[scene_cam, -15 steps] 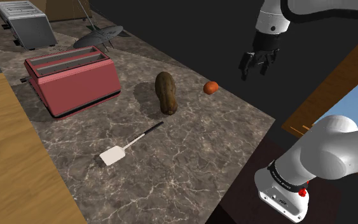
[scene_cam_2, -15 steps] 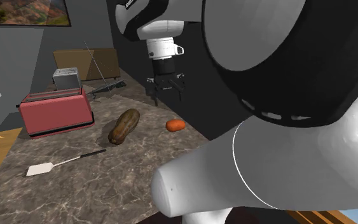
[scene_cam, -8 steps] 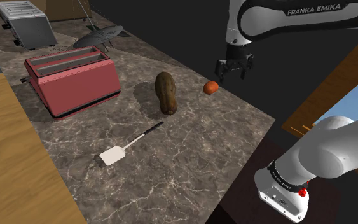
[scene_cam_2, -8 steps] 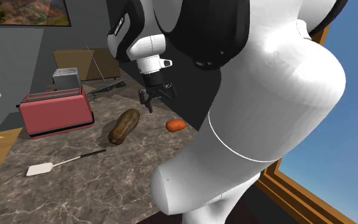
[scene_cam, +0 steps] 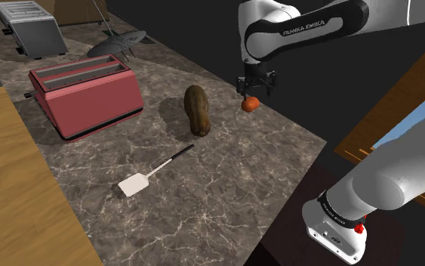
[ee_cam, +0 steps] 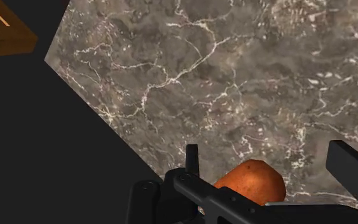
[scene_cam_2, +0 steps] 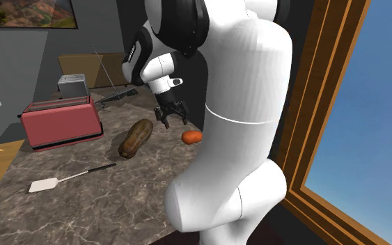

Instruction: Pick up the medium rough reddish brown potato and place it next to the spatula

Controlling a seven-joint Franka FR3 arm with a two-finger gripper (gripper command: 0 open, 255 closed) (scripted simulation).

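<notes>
A small reddish-orange potato (scene_cam: 250,103) (scene_cam_2: 191,136) lies on the marble counter (scene_cam: 226,174) near its far edge. My gripper (scene_cam: 253,89) (scene_cam_2: 173,120) hangs open just above it. In the wrist view the potato (ee_cam: 250,184) sits between the gripper's (ee_cam: 269,156) spread fingers, which do not touch it. The spatula (scene_cam: 154,172) (scene_cam_2: 69,178), with a white blade and a black handle, lies flat on the counter nearer the front, well away from the gripper.
A larger brown oblong potato (scene_cam: 196,109) (scene_cam_2: 136,137) lies between the reddish one and a red toaster (scene_cam: 86,94). A grey toaster (scene_cam: 29,26) and a dark utensil (scene_cam: 118,44) stand at the back. The counter edge drops into a black area (ee_cam: 44,146) beside the gripper.
The arm has swung toward the shoulder view's left and come down, bringing the open gripper from off the counter to just over the reddish potato. Nothing on the counter has moved.
</notes>
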